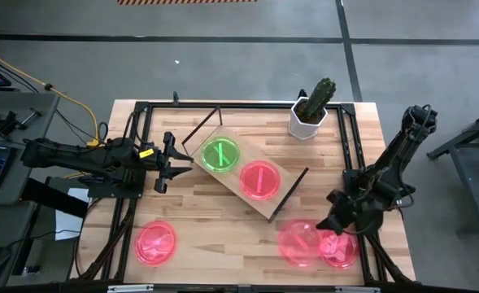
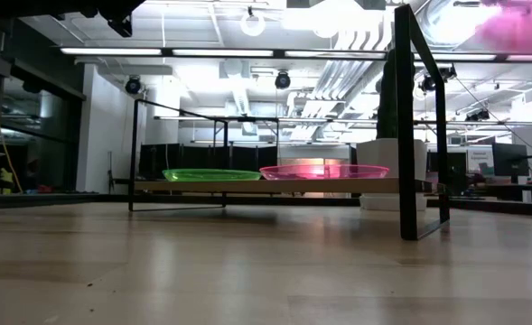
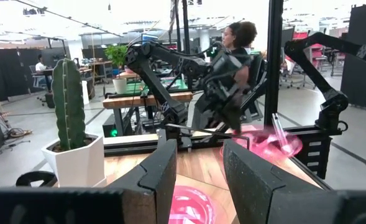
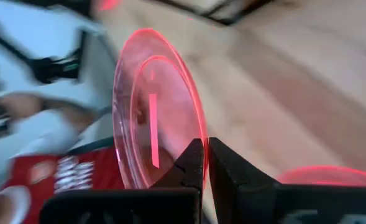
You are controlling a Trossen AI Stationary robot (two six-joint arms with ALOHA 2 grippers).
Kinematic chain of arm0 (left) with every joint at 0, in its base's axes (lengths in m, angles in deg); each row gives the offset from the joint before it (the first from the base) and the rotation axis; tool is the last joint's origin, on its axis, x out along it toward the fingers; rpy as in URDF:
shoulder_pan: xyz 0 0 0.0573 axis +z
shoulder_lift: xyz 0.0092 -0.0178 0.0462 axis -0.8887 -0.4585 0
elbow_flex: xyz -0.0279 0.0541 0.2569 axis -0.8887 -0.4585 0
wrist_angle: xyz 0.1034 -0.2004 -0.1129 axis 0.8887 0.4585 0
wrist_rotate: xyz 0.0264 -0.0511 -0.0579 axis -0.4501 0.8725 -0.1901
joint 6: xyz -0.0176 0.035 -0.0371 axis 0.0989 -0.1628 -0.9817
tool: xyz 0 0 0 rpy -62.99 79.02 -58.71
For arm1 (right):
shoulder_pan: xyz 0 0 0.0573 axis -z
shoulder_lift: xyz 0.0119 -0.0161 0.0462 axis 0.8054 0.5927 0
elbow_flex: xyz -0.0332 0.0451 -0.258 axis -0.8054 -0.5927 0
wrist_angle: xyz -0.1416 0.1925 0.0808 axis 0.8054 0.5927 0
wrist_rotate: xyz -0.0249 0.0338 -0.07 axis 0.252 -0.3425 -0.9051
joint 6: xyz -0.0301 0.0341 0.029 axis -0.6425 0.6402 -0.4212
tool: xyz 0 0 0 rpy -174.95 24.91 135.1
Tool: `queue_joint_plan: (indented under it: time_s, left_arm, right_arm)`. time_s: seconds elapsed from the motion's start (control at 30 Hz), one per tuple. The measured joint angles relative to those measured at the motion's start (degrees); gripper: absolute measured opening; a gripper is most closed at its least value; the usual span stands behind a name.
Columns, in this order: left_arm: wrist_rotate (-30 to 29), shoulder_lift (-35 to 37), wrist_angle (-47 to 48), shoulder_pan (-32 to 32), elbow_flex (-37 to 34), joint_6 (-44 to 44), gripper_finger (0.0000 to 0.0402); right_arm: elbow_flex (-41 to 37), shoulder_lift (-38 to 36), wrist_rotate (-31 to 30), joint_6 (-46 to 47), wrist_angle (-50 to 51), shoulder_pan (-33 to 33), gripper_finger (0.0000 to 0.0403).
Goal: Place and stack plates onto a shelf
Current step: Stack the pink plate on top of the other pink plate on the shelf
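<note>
holding one green plate (image 1: 220,154) and one pink plate (image 1: 260,178), shelf (image 1: 280,207); right pincer (image 4: 206,163) pinches another pink plate (image 4: 151,134).

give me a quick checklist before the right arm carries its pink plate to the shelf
1. Grip: right gripper fingers pinch the pink plate by its rim: ok.
2. Plate lifted off the table: ok.
3. Shelf landing spots: green plate and pink shelf plate ready to stack on: ok.
4. Left gripper, open, waits at the shelf's left end, close to the green plate: not ok.
5. Cactus pot beside the path: ok.
</note>
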Motion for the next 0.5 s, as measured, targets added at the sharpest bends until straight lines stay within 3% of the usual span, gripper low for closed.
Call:
queue_joint_plan:
  time_s: [0.27,0.5]
  left_arm:
    - [0.0,0.0,0.0,0.0,0.0,0.0,0.0122]
    - [0.0,0.0,-0.5,0.0,0.0,0.0,0.0122]
  right_arm:
    - [0.0,0.0,-2.2,-14.1,-18.1,2.4,0.0000]
    - [1.6,0.0,2.1,-28.8,-20.4,12.8,0.0000]
